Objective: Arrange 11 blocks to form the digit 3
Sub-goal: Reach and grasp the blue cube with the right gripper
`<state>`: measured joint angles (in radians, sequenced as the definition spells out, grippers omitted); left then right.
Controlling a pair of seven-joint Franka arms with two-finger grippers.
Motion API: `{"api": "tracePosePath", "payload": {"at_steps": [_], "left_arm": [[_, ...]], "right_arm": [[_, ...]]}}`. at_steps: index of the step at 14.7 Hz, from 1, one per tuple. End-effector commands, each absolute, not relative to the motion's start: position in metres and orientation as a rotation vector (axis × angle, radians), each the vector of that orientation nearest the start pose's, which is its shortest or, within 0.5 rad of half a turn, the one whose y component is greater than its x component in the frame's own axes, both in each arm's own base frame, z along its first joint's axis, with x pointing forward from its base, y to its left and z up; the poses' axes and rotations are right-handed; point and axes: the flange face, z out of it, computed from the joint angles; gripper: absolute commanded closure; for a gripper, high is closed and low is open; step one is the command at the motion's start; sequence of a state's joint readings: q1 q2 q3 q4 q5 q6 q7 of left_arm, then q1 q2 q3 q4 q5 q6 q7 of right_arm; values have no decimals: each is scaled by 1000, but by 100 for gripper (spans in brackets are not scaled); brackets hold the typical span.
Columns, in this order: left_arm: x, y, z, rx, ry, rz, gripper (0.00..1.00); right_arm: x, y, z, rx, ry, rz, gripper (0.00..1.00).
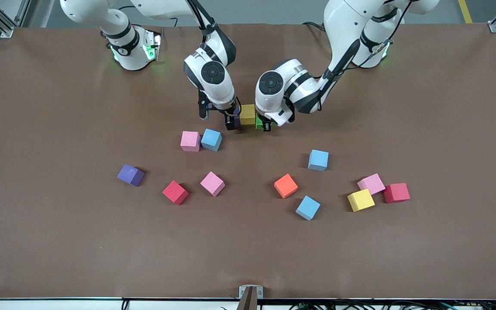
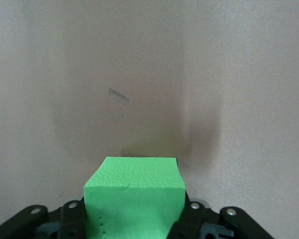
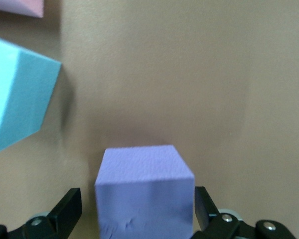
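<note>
The left gripper (image 1: pixel 266 125) clamps a green block (image 2: pixel 133 196). The right gripper (image 1: pixel 230 122) stands wide around a purple block (image 3: pixel 144 189), apparently not touching it. A yellow block (image 1: pixel 247 114) sits between them, almost fully in view. Bare table (image 1: pixel 424 107) surrounds the row; loose blocks lie nearer the camera.

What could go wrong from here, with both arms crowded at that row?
1. The right end effector stands open around the purple block; lifting off at an angle could drag it from the yellow block.
2. The left end effector is shut on the green block beside the yellow one; releasing may nudge the row.
3. The wrists sit close together over the row; they could collide.
</note>
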<state>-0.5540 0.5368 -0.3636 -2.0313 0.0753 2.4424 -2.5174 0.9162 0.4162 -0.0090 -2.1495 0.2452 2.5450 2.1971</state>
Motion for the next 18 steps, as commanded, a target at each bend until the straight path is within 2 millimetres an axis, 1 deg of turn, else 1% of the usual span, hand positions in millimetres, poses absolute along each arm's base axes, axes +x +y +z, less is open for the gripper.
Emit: {"api": "tracePosePath", "payload": {"at_steps": [1, 2, 5, 6, 8, 9, 11, 12, 14, 16, 18], "left_arm": [[343, -465, 190, 2294, 2328, -175, 73], [342, -465, 190, 2297, 2330, -175, 73], [340, -463, 188, 2299, 2345, -169, 73], [339, -463, 187, 2303, 2348, -168, 73], [338, -462, 187, 2306, 2350, -167, 73], [337, -463, 187, 2307, 2351, -167, 73], [331, -469, 187, 2309, 2347, -164, 73], [331, -471, 188, 2307, 2347, -165, 73], [332, -472, 188, 2304, 2345, -167, 73], [332, -472, 185, 2311, 2337, -161, 73], [332, -473, 185, 2310, 2332, -160, 73]], "right_arm": [[352, 446, 237, -2306, 2152, 236, 0], [353, 445, 249, -2311, 2154, 245, 0], [366, 433, 289, -2317, 2166, 259, 0], [365, 432, 302, -2332, 2151, 245, 0], [369, 423, 317, -2366, 2132, 199, 0], [370, 420, 321, -2391, 2124, 178, 0], [376, 412, 321, -2401, 2125, 145, 0], [381, 408, 319, -2405, 2125, 131, 0], [393, 395, 316, -2409, 2131, 93, 0], [401, 385, 314, -2454, 2084, 81, 0], [417, 367, 311, -2480, 2048, 87, 0]]}}
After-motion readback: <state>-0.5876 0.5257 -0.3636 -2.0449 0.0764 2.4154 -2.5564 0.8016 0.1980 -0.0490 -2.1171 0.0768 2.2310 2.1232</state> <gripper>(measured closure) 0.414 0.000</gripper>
